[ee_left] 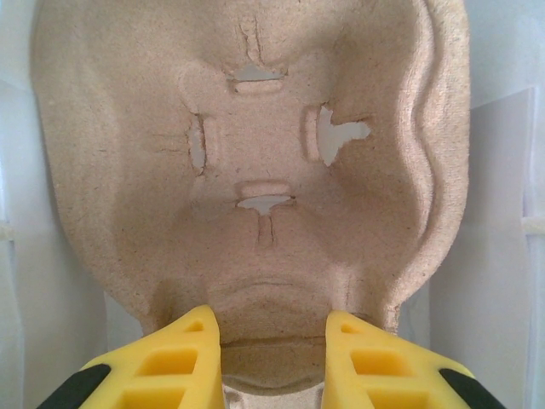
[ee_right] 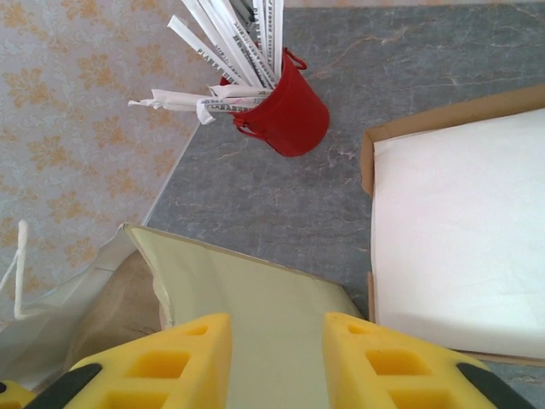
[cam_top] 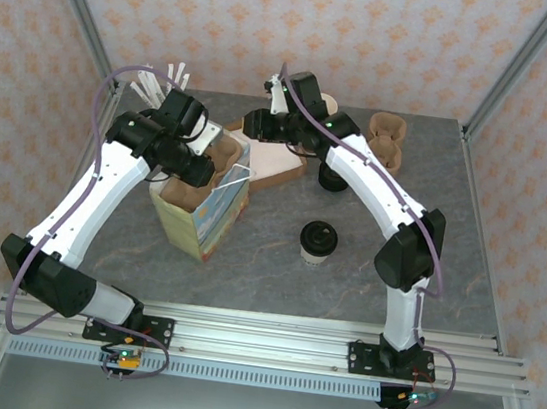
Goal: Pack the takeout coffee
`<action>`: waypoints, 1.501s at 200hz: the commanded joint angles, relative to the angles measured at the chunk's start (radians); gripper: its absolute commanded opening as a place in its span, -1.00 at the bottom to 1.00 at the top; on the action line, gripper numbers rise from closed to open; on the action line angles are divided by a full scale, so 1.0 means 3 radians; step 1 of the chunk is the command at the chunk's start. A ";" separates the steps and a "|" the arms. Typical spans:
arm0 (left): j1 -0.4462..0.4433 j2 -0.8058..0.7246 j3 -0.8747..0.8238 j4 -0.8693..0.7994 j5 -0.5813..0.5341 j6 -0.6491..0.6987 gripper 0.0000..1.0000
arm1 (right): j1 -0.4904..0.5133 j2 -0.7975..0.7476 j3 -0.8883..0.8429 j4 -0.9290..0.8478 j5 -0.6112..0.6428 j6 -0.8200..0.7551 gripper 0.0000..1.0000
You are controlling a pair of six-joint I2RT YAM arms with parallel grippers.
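Note:
The takeout coffee, a small paper cup with a black lid, stands on the table right of the paper bag. A brown pulp cup carrier sits inside the bag's white walls, and my left gripper is at its narrow middle. From above, the left gripper reaches into the bag's open top. My right gripper is part open above the bag's pale upper wall.
A red cup of wrapped straws stands at the back left. A cardboard tray lined with white paper lies right of the bag. Spare pulp carriers and black lids sit at the back right.

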 commanded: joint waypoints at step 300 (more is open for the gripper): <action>-0.0042 0.0446 -0.0372 0.0147 -0.0218 -0.0119 -0.43 | -0.0084 -0.1029 -0.1116 0.0209 0.0836 -0.0319 0.24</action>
